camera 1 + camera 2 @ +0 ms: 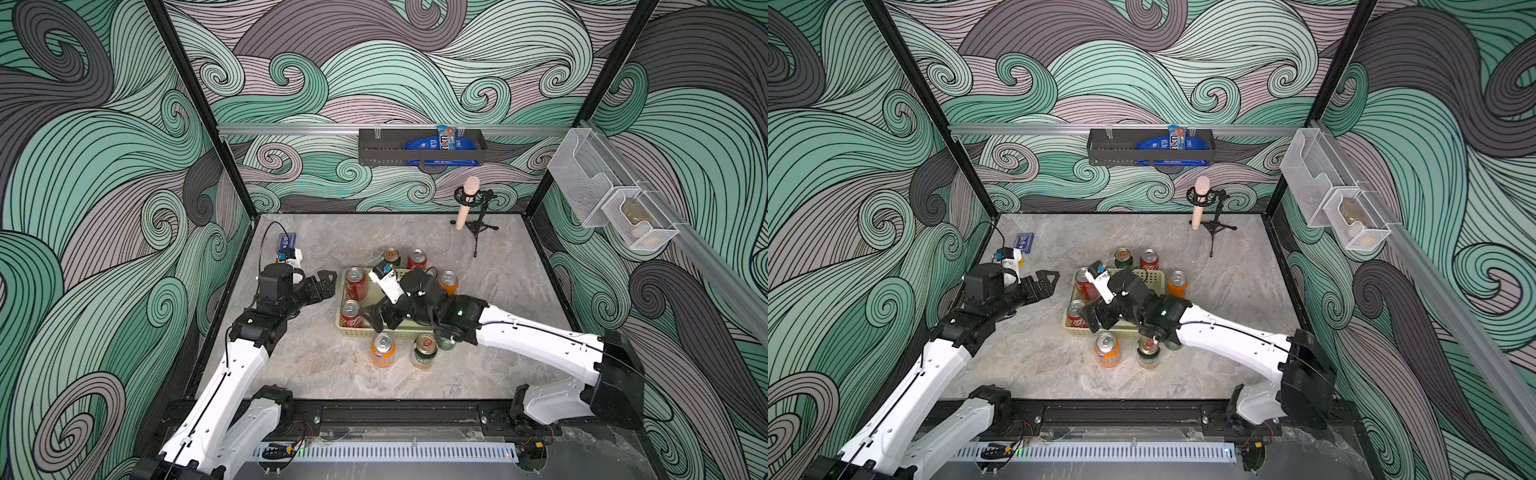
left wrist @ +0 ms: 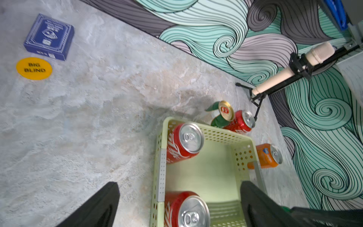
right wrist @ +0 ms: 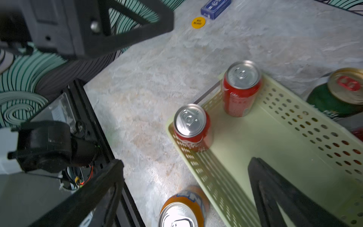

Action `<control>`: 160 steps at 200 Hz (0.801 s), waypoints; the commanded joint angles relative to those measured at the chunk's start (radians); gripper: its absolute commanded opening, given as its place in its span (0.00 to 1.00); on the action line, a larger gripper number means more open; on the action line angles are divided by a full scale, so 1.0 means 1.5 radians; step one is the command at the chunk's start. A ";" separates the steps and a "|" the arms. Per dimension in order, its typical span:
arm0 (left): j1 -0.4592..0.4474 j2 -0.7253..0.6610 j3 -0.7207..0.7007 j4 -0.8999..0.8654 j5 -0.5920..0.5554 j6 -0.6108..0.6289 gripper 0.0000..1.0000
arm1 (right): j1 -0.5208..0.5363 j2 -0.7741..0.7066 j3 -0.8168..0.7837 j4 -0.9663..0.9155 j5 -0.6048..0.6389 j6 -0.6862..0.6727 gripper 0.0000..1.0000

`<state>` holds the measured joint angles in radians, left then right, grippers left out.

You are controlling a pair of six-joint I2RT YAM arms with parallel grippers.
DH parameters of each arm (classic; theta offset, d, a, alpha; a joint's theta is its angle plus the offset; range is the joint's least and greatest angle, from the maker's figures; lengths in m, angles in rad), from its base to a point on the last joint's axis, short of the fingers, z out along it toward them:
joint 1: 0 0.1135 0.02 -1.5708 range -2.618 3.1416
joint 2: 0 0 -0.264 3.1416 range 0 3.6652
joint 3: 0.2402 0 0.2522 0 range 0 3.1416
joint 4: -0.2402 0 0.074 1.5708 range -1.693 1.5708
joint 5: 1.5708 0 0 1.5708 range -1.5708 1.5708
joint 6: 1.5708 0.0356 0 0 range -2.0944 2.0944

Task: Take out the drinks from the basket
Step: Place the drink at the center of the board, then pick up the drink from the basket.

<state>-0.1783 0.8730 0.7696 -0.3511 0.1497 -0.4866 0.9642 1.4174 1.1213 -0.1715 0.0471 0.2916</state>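
The pale yellow-green basket (image 1: 353,332) (image 2: 162,157) holds two upright red drinks (image 1: 355,282) (image 1: 350,313). Outside it stand a green-gold can (image 1: 391,257), a red can (image 1: 417,258) and an orange can (image 1: 449,282) behind, and an orange can (image 1: 382,350) and a green-gold can (image 1: 424,351) in front. A bright green can (image 1: 445,340) shows partly under my right arm. My right gripper (image 1: 380,318) (image 3: 186,161) hangs open over the basket's front rim, holding nothing. Just left of the basket, my left gripper (image 1: 326,282) (image 2: 179,183) is open and empty.
A blue card box (image 1: 284,241) and a yellow "BIG BLIND" disc (image 2: 33,68) lie at the back left. A microphone on a tripod (image 1: 467,203) stands at the back right. A black rack (image 1: 419,145) and mesh bins (image 1: 602,195) hang on the walls.
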 commanded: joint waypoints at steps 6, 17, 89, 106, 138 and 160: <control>0.025 0.046 0.041 0.009 -0.002 0.020 0.99 | -0.040 0.048 0.057 0.000 -0.027 0.033 0.98; 0.034 0.069 0.049 0.013 0.000 0.020 0.99 | -0.049 0.079 0.087 -0.018 -0.007 0.042 0.97; 0.092 0.058 0.013 0.036 -0.024 0.008 0.99 | -0.082 0.286 0.235 -0.064 0.031 0.078 0.94; 0.118 0.058 0.010 0.040 -0.015 0.004 0.98 | -0.082 0.330 0.271 -0.065 0.039 0.085 0.93; 0.153 0.082 0.008 0.052 0.056 0.006 0.99 | -0.082 0.394 0.324 -0.066 0.050 0.093 0.92; 0.162 0.088 0.007 0.060 0.079 0.011 0.99 | -0.082 0.425 0.349 -0.067 0.053 0.096 0.92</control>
<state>0.0486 0.9932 0.7883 -0.2920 0.1951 -0.4805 0.8410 2.0224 1.5959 -0.2672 0.1047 0.4160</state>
